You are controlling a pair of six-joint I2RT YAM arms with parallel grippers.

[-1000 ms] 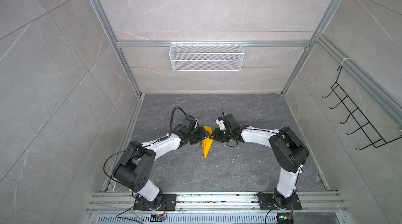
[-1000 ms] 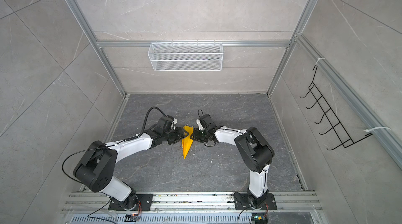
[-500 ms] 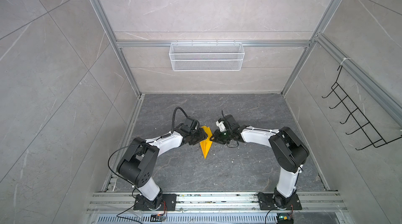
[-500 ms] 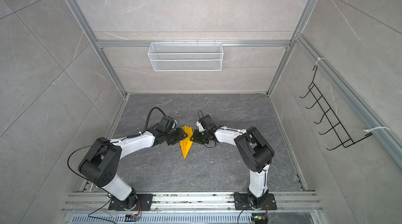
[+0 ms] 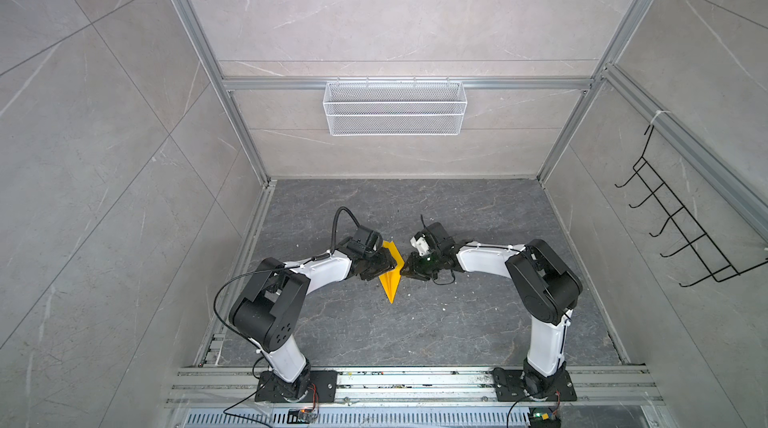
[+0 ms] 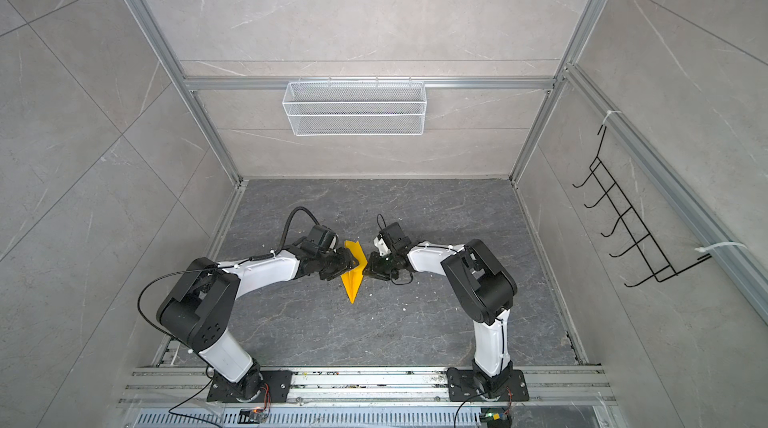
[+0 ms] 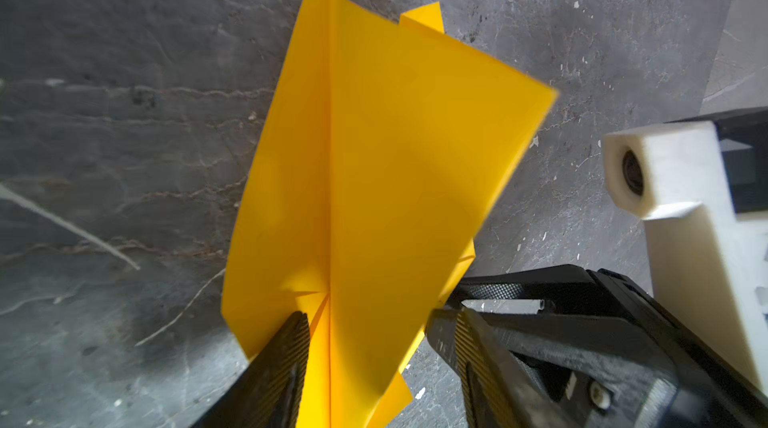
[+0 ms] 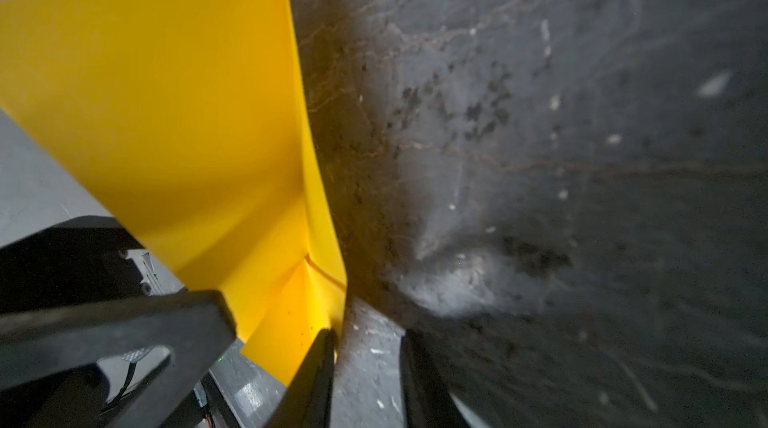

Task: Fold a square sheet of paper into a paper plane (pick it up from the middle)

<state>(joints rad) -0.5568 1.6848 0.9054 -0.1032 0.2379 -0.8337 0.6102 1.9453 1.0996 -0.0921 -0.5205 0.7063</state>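
The square sheet of paper is folded into a narrow yellow paper plane (image 5: 390, 280) (image 6: 353, 282) lying on the dark floor, its nose toward the front rail. My left gripper (image 5: 385, 268) (image 7: 370, 342) is open, its fingers (image 7: 286, 363) on either side of the plane's raised wing (image 7: 395, 155) near the centre crease. My right gripper (image 5: 409, 273) (image 8: 368, 355) meets the plane from the opposite side. It is open by a narrow gap with only bare floor between its jaws. The yellow paper (image 8: 166, 93) lies just outside one of its fingers (image 8: 320, 363).
The right arm's white camera mount (image 7: 685, 197) sits close beside the left gripper. A white wire basket (image 5: 395, 107) hangs on the back wall and a black hook rack (image 5: 681, 230) on the right wall. Aluminium rails (image 5: 374, 380) run along the front.
The left jaws have widened a little around the paper and the left arm's elbow has swung inward. The right jaws have parted slightly. The plane has barely moved.
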